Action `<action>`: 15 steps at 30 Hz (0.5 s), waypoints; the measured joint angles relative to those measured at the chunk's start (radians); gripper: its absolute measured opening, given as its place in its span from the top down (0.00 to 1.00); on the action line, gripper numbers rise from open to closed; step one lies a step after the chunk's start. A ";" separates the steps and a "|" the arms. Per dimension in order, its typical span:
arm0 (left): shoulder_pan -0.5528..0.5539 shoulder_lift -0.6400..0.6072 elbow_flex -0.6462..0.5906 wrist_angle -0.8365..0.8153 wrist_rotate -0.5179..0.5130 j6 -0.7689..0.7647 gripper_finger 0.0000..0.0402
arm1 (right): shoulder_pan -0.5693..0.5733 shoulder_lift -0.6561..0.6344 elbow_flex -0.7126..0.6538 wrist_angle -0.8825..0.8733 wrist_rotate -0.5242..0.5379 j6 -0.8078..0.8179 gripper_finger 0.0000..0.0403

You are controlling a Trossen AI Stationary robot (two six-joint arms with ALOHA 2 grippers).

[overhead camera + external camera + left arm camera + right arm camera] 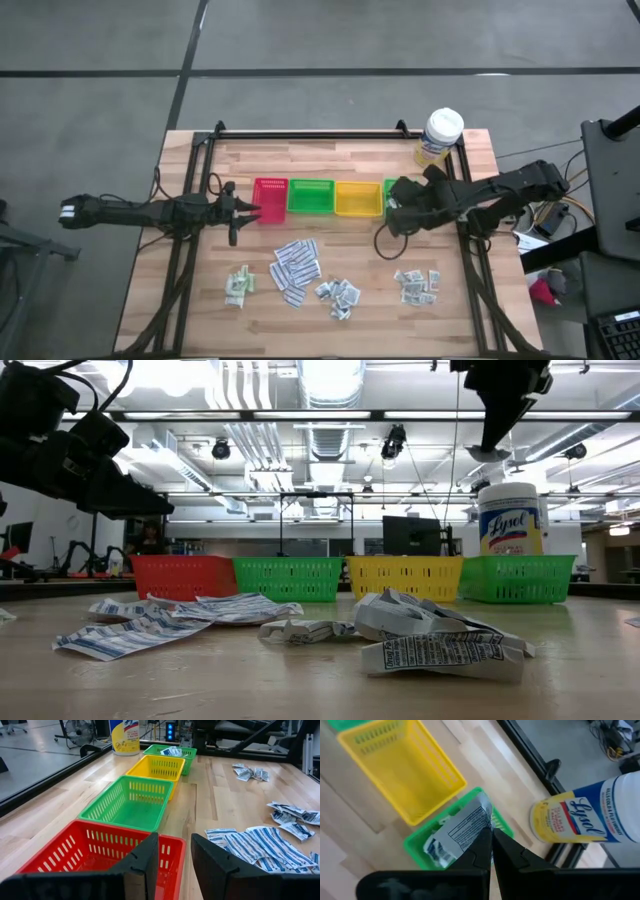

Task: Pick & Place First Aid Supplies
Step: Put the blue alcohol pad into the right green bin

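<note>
Over the far green tray (427, 845) at three o'clock, my right gripper (490, 842) pinches one grey-white packet (462, 830) between closed fingers. Risk: released crooked, it catches the rim and lands outside. Left gripper (174, 851), fingers narrowly apart, empty, waits by the red tray (75, 851). Only the high view shows all four packet piles (296, 268).

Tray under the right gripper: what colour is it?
Green, seen best in the right wrist view.
</note>
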 joint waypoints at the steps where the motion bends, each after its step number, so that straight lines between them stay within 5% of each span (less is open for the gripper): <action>1: 0.000 0.000 0.000 0.000 0.000 0.000 0.72 | -0.011 0.000 0.000 0.000 0.000 -0.008 0.98; 15: 0.000 0.000 0.000 0.000 0.000 0.000 0.72 | -0.073 0.000 -0.138 0.065 -0.071 -0.023 0.98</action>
